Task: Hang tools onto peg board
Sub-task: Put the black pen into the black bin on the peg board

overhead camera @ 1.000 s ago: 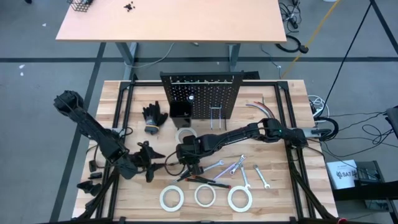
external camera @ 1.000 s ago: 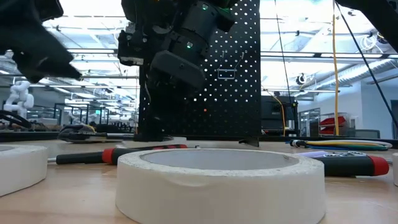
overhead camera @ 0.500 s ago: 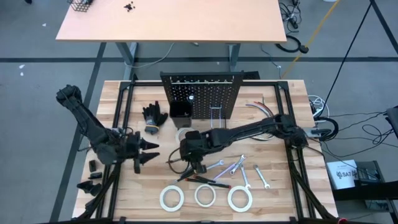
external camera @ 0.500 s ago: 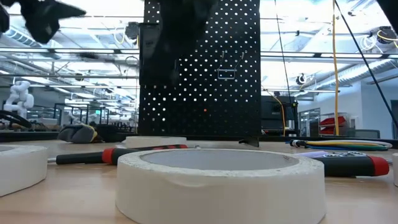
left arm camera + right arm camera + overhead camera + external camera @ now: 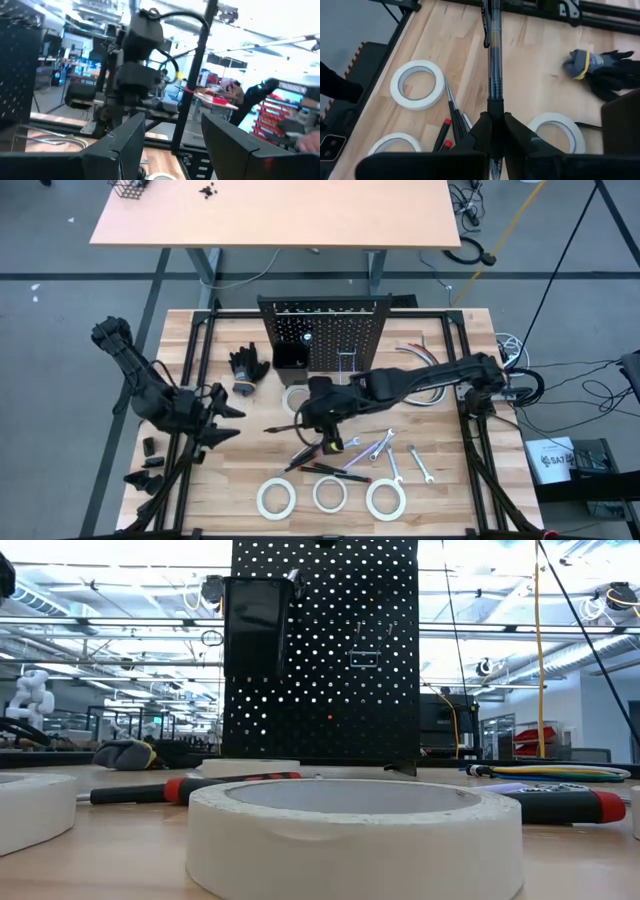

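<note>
I had the right gripper (image 5: 492,119) clamped on a thin clear-barrelled pen (image 5: 491,55), held level above the middle of the pale wooden bench (image 5: 455,480); from above, the right gripper (image 5: 310,423) sat in front of the upright black perforated peg board (image 5: 322,330), with the pen (image 5: 281,427) sticking out toward the left arm's side. Under it lay a white ring-shaped tape roll (image 5: 416,85) and a second white roll (image 5: 555,131) near the board; two red-and-black-handled screwdrivers (image 5: 449,122) lay on the bench beside the gripper; a black-and-grey glove (image 5: 600,70) lay farther off by the board's small black bin (image 5: 290,358). Four small silver wrenches (image 5: 375,450) were spread on the wood toward the right arm's side; three white rolls (image 5: 329,493) lined the front edge. The peg board (image 5: 330,650) stood at the back of the bench. The left gripper (image 5: 222,428) hung over the left part of the bench, well apart from the tools, its fingers (image 5: 125,145) spread and holding nothing.
</note>
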Motion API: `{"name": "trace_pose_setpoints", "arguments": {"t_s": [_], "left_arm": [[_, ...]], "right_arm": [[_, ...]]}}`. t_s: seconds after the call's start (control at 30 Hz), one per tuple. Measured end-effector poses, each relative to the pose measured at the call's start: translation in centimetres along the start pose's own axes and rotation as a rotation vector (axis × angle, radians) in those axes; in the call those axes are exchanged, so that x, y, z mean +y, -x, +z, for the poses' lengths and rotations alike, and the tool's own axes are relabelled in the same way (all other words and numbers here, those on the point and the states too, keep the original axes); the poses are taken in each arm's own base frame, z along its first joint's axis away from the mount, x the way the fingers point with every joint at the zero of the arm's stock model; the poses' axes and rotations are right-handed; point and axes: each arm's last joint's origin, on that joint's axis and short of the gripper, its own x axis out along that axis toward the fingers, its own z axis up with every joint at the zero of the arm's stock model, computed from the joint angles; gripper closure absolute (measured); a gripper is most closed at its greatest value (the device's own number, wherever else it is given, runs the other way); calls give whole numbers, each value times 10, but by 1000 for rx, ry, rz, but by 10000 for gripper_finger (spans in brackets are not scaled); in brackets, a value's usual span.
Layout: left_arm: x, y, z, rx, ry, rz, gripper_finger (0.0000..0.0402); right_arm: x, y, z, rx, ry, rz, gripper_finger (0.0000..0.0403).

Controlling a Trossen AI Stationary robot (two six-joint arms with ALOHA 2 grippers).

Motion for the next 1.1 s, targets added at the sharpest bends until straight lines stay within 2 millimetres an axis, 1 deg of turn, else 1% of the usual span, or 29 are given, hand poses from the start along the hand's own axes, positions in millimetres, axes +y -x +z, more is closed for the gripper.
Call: {"name": "trace_pose_setpoints", "arguments": {"t_s": [0.13,0.23,0.3,0.37,0.47,0.53,0.6,0.7,0.77,0.9,1.1], "left_arm": [[0,0,-1,10,-32,-1,205],[0,0,-5,37,-54,-2,205],[0,0,-6,47,-62,-2,205],[0,-2,-8,58,-72,7,205],[2,-6,-13,74,-88,36,205],[4,-11,-16,75,-98,60,205],[6,-16,-18,70,-105,80,205],[8,-25,-19,33,-128,60,205],[10,-31,-20,5,-160,45,205],[14,-41,-20,-63,-226,51,205],[18,-55,-25,-82,-239,94,205]], "right_arm": [[0,7,0,-21,17,4,386],[-1,10,-9,-39,19,9,386],[-4,11,-20,-94,-16,20,386],[-7,15,-27,-229,-59,46,386],[-7,22,-36,-482,-108,75,387],[-6,22,-43,-609,-128,109,387],[-5,20,-51,-691,-154,133,387],[-6,17,-58,-779,-183,149,387],[-6,15,-60,-813,-200,157,387],[-5,13,-61,-808,-210,164,387],[-3,14,-60,-822,-202,169,401]]}}
